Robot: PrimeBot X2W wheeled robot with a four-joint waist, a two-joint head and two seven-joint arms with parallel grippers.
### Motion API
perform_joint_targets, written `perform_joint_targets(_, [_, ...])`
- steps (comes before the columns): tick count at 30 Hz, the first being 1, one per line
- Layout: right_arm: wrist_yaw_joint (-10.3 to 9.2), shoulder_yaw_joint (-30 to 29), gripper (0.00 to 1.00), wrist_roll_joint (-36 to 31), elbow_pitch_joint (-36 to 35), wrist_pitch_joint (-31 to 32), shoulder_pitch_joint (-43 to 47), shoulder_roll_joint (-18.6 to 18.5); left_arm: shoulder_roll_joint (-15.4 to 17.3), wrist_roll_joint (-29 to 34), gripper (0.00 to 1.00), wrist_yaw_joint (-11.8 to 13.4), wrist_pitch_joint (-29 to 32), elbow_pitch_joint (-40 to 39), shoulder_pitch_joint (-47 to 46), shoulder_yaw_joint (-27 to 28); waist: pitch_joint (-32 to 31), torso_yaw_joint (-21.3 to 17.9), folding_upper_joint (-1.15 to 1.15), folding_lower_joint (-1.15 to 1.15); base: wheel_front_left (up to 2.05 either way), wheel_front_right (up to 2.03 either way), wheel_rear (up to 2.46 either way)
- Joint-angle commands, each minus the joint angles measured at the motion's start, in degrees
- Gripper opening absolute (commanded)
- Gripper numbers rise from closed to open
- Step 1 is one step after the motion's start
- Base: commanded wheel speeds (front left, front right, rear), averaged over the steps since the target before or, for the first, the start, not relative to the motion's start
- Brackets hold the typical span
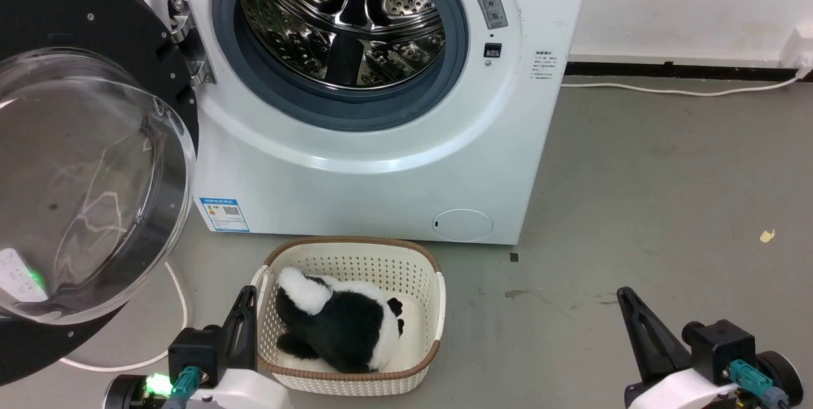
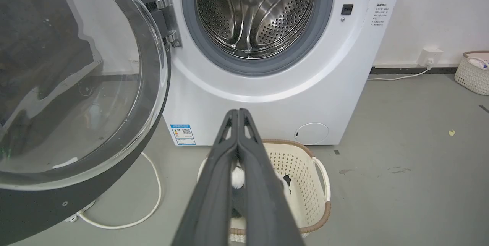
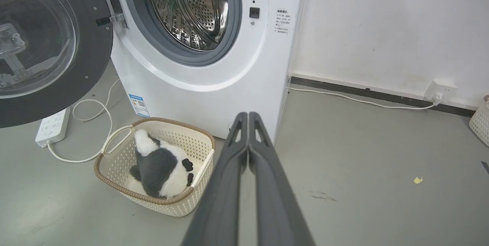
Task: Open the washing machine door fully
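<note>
The washing machine door [image 1: 89,167] hangs wide open, up and to the left of the left tool [image 2: 238,113] and well apart from it. Both tools are empty with fingers pressed together. From the right tool [image 3: 248,114] the door lies farther off left. It looks rigid and fairly heavy, pivoting on its metal hinge [image 1: 187,40]. The glass bowl [image 2: 76,85] is likely slick. Better to push the black rim [image 3: 91,59] opposite the hinge than to pinch it.

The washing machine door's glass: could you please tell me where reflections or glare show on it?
Head view: pale streaky reflections cross the washing machine door; left wrist view: its glass mirrors dark shapes; right wrist view: pale shapes reflected in the door's glass.
</note>
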Motion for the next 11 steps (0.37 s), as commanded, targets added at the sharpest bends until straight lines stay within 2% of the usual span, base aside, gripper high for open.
perform_joint_targets(1, [0.02,-0.03,0.00,-0.38,-0.40,0.14,-1.13,0.11,-0.37,0.43,0.00,-0.19,0.15,-0.30,-0.88,0.10,0.01,-0.01,0.00,0.00,0.00,0.00,0.00])
perform_joint_targets(11, [0.02,-0.03,0.00,-0.56,-0.53,0.58,-1.42,0.13,-0.49,0.64,0.00,-0.32,0.58,-0.50,-1.10,0.37,0.06,-0.07,0.00,0.00,0.00,0.00,0.00])
